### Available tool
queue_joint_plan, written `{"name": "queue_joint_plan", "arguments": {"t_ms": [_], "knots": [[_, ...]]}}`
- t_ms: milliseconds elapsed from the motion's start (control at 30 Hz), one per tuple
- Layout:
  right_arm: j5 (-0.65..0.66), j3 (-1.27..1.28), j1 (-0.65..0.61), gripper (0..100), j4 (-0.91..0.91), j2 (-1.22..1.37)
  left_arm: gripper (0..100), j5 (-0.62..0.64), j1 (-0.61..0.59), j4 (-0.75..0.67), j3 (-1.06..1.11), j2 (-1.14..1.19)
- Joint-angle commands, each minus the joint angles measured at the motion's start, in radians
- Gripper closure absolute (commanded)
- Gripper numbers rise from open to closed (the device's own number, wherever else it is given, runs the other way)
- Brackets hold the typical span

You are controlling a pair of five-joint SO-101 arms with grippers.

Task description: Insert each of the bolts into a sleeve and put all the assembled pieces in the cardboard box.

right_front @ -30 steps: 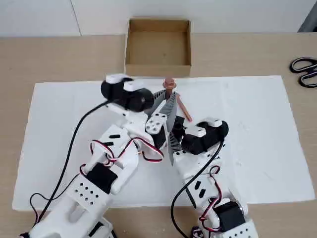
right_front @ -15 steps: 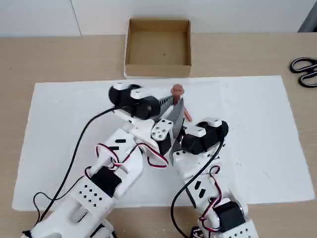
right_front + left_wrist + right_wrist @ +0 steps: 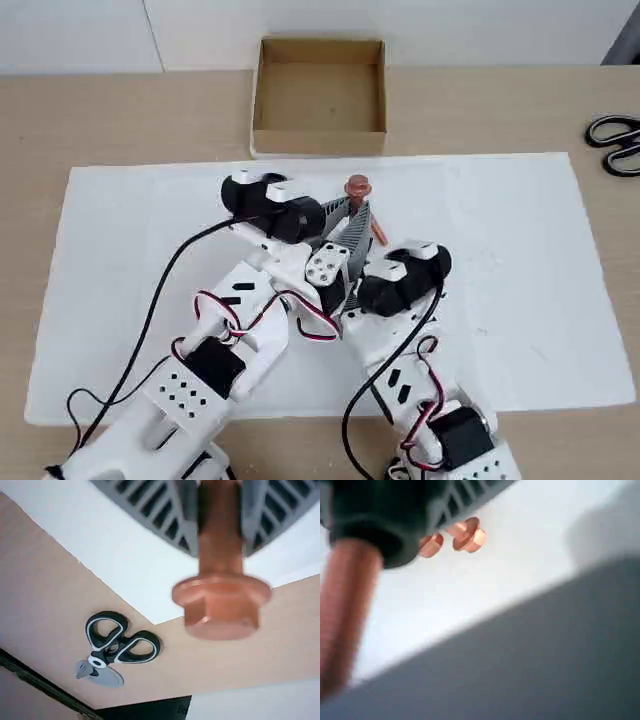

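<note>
Just short of the open cardboard box (image 3: 320, 137), a copper-coloured flanged bolt (image 3: 220, 600) hangs above the white paper sheet (image 3: 520, 260), pinched by its shank in the left gripper (image 3: 350, 212). Beside it, the right gripper (image 3: 367, 540) appears clamped on a thick black sleeve (image 3: 378, 233). With both wrists crowded together, slight misalignment could jam the bolt or knock either piece loose.

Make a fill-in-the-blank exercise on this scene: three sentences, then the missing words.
1. The left gripper is shut on a copper ____.
2. Inside, the cardboard box is ____.
3. On the bare table, beyond the white sheet, lies a pair of black-handled ____.
Missing words: bolt; empty; scissors.
</note>
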Motion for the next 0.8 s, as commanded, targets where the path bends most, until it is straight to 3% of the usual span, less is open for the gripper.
{"name": "queue_joint_plan", "arguments": {"t_ms": [0,767], "knots": [[-0.006,-0.005,-0.004,99.5,-0.018,-0.008,99,-0.009,0.002,-0.025,-0.007,-0.032],[-0.005,-0.003,0.030,99.5,-0.022,-0.008,99,-0.009,-0.003,0.061,-0.007,-0.040]]}}
